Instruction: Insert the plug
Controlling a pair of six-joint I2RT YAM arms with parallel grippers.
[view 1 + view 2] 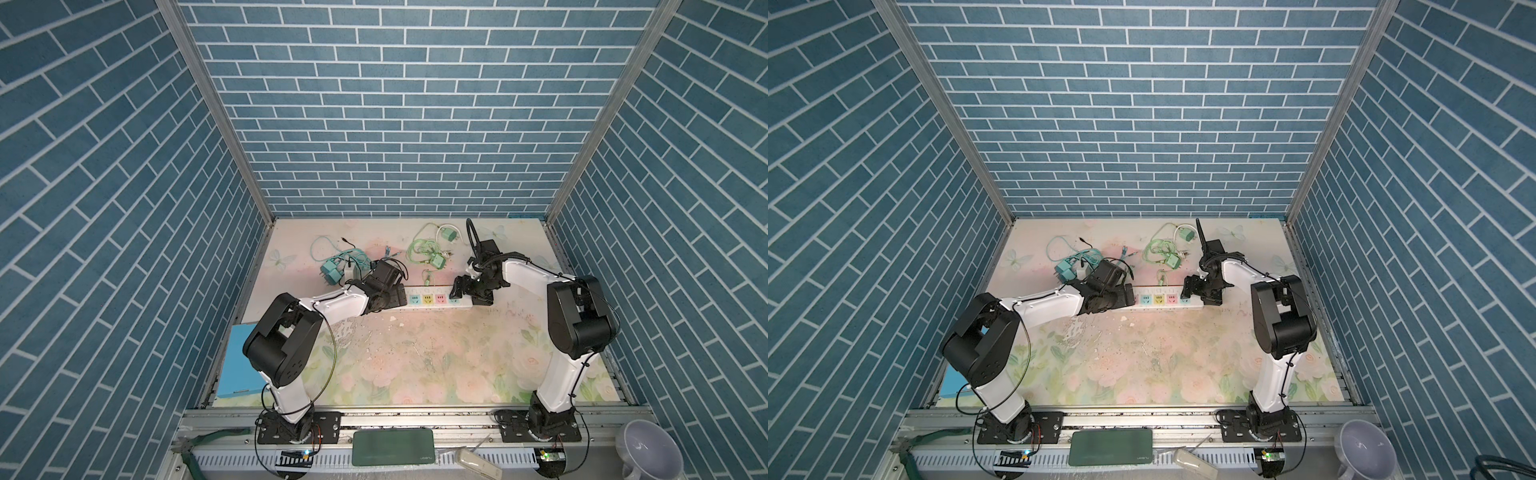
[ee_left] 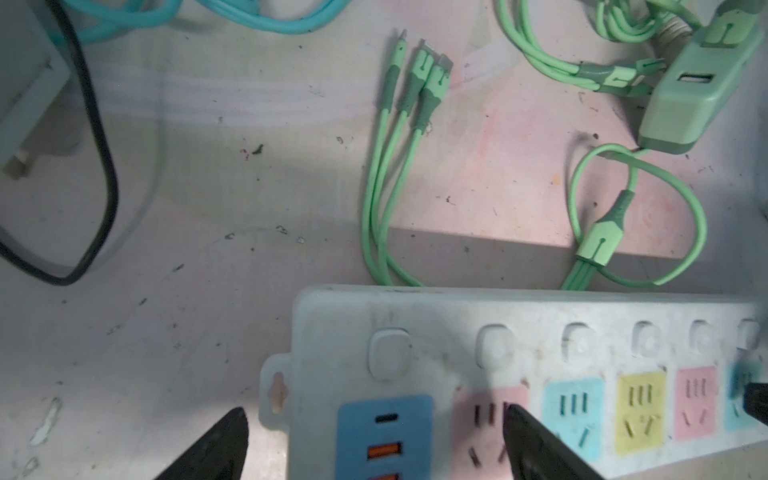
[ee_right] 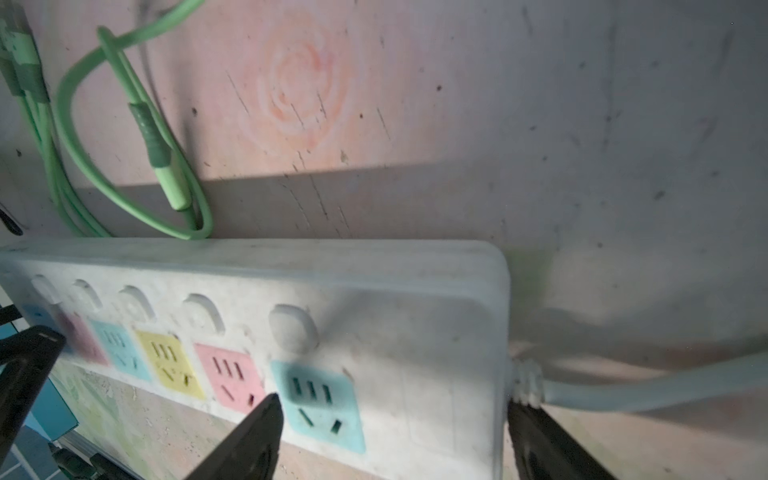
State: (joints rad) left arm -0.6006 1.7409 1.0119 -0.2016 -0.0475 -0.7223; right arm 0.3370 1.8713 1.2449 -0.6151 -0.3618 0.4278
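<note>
Left claw (image 2: 374, 415) stands wide open and empty, straddling the USB end of the power strip (image 2: 540, 316). Right claw (image 3: 394, 403) is also wide open and empty, over the strip's cord end. No plug is held. The nearest candidate, the green charger plug (image 2: 702, 95), lies on the table (image 1: 415, 365) just behind the strip, with its green cable (image 2: 598, 243) looped beside it. Teal plugs (image 1: 330, 270) lie behind the left arm. Expect a light, rigid, smooth plastic body with a soft trailing cable. Grip across the body's flat sides, prongs clear, never by the cable.
</note>
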